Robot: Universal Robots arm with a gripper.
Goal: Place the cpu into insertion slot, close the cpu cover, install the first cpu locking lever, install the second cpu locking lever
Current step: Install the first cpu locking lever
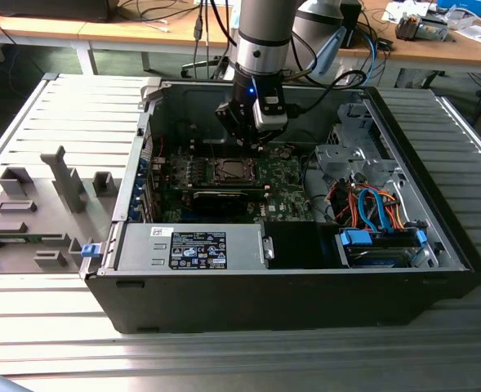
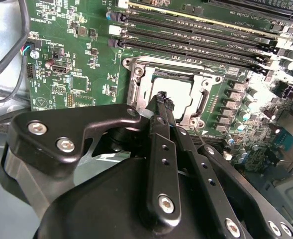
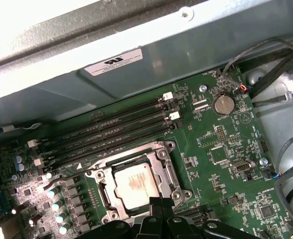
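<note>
The gripper point(image 1: 242, 140) hangs inside the open computer case point(image 1: 289, 286), just above the green motherboard point(image 3: 221, 149). Its two black fingers point(image 2: 161, 102) are pressed together with nothing between them. The cpu point(image 3: 135, 184) lies flat in the insertion slot point(image 3: 102, 191). The silver cpu cover point(image 3: 161, 160) sits down around it. The long memory slots point(image 3: 106, 130) run just beside the socket.

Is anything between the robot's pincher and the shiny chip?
Nothing visible. The gripper hangs just above the cpu, which already lies in the insertion slot with the cpu cover framing it. Only open air shows between them.
</note>
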